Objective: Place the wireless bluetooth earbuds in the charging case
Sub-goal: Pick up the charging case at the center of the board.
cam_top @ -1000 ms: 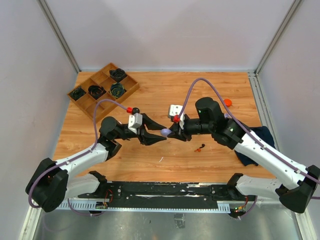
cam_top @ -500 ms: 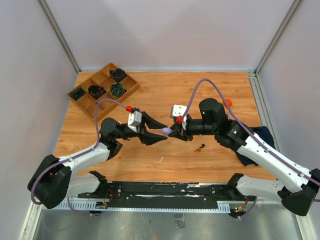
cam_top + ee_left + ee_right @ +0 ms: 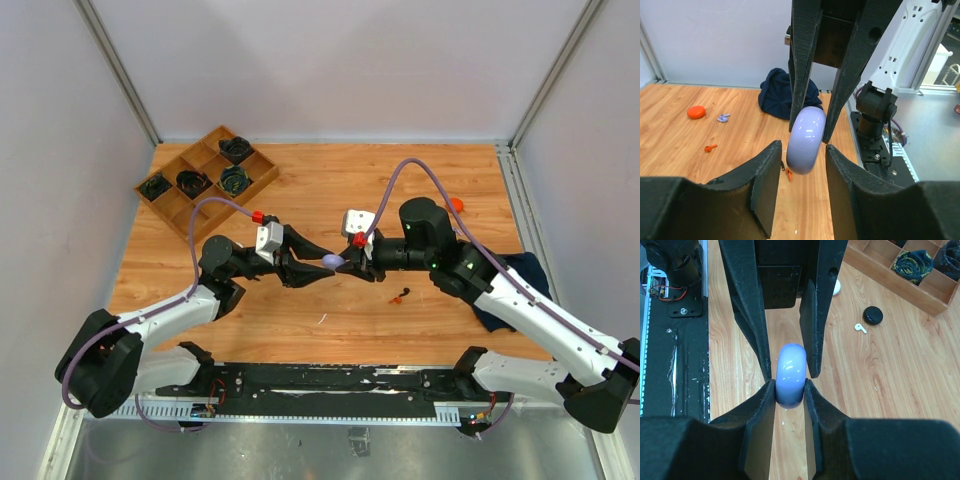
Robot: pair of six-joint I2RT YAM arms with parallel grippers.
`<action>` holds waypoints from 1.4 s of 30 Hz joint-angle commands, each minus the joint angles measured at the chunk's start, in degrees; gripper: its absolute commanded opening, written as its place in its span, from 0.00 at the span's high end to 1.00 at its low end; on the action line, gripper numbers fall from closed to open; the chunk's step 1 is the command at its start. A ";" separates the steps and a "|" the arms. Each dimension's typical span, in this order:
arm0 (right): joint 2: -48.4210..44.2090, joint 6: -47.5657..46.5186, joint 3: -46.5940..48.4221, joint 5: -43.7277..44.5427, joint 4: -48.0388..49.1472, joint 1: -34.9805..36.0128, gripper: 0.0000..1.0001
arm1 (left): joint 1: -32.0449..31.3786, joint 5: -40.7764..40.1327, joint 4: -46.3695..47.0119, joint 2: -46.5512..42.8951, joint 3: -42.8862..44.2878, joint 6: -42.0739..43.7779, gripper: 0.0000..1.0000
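Observation:
A pale purple round charging case (image 3: 332, 262) hangs above the middle of the table. My right gripper (image 3: 790, 386) is shut on the case (image 3: 791, 371), pinching its flat sides. My left gripper (image 3: 803, 150) is open, with one finger on each side of the case (image 3: 806, 140) and a narrow gap on both sides. On the wood lie an orange earbud (image 3: 710, 148), a pale purple earbud (image 3: 723, 118), a white earbud (image 3: 860, 328), and an orange and a black earbud (image 3: 403, 295) below the right gripper (image 3: 347, 262).
A wooden tray (image 3: 205, 170) with rolled-up dark patterned cloths stands at the back left. An orange round case (image 3: 455, 205) and a dark blue cloth (image 3: 510, 280) lie on the right. A black round case (image 3: 872, 315) lies near the white earbud.
My left gripper's jaws widened a little and then narrowed again around the case. The right gripper kept its hold, and both arms stayed almost in place.

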 commanded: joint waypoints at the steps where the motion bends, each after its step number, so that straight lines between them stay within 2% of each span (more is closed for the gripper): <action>1: -0.94 0.78 -0.54 0.78 2.16 -0.54 0.87 | -0.46 -0.42 0.37 -0.30 -0.52 0.15 0.57; 14: -2.13 1.28 -1.59 1.94 3.84 -0.53 0.87 | -0.46 -0.29 -0.03 0.23 -0.19 -0.40 0.57; 26: -1.99 1.73 -2.04 1.27 4.82 -0.53 0.86 | -0.46 0.33 -0.06 0.19 0.20 -0.90 0.72; 28: -1.88 1.72 -2.04 0.93 4.81 -0.53 0.83 | -0.46 0.31 -0.06 0.14 0.13 -0.78 0.77; 33: -2.23 1.67 -2.01 1.48 4.76 -0.57 0.68 | -0.46 -0.29 -0.04 -0.66 -0.82 0.33 0.90; 42: -1.27 1.43 -1.17 1.25 4.83 -0.51 0.45 | -0.46 -5.01 -0.02 -4.60 -3.24 2.01 0.96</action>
